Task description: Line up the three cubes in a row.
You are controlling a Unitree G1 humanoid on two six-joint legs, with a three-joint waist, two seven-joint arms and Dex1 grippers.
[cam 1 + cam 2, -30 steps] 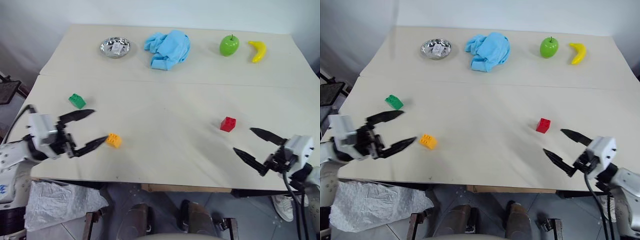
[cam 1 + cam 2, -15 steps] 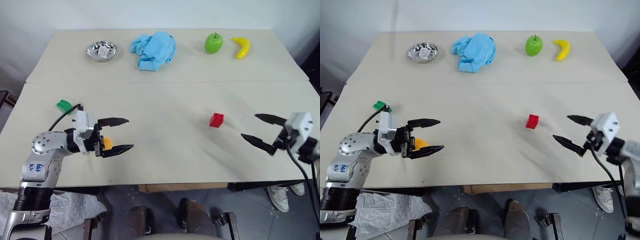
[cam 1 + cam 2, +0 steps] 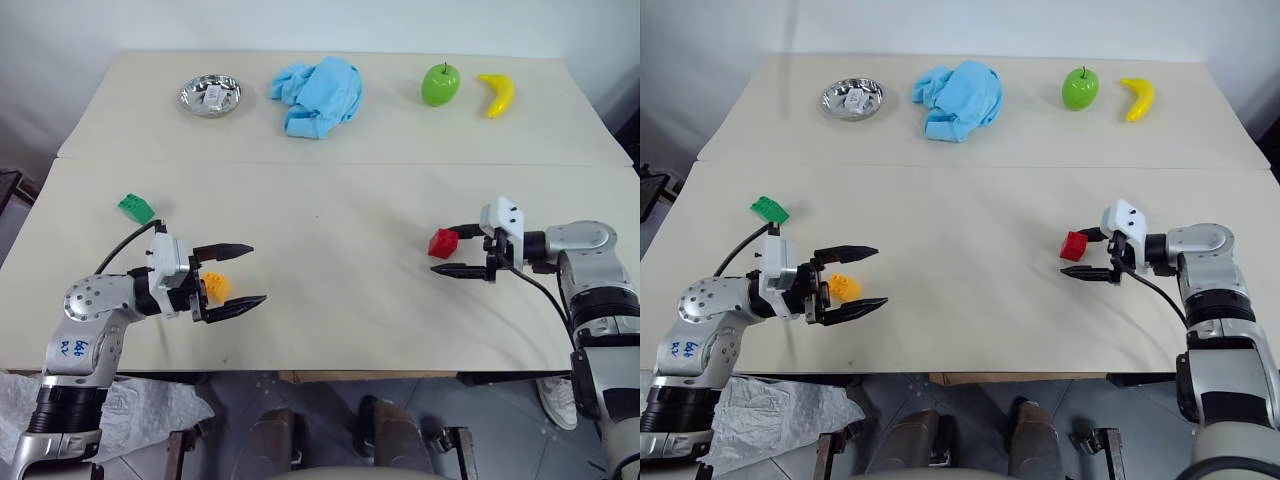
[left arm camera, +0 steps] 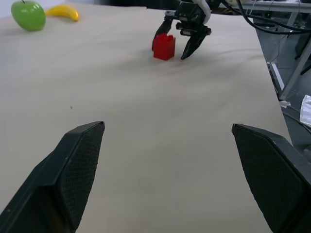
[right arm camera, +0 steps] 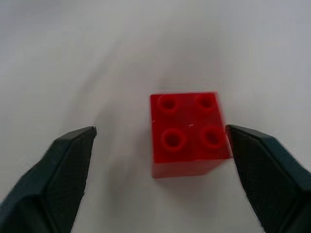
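Note:
The red cube (image 3: 442,243) sits right of the table's middle. My right gripper (image 3: 442,250) stands open around it. In the right wrist view the red cube (image 5: 188,132) has one fingertip (image 5: 243,145) right at its side and the other well apart. The orange-yellow cube (image 3: 215,286) lies near the front left, beneath the raised, wide-open fingers of my left gripper (image 3: 255,272), touching neither. The green cube (image 3: 133,208) rests alone farther left and back. The left wrist view looks across at the red cube (image 4: 164,46) and the right gripper (image 4: 177,41).
Along the far edge stand a steel bowl (image 3: 210,95), a crumpled blue cloth (image 3: 318,92), a green apple (image 3: 440,84) and a yellow banana (image 3: 497,92). A wide stretch of bare table (image 3: 330,230) separates the two grippers. The front edge runs close below both arms.
My right gripper has reached in from the right, taken the red cube between its fingers and narrowed. My left gripper has moved right and down to hang over the orange-yellow cube. The camera has shifted too.

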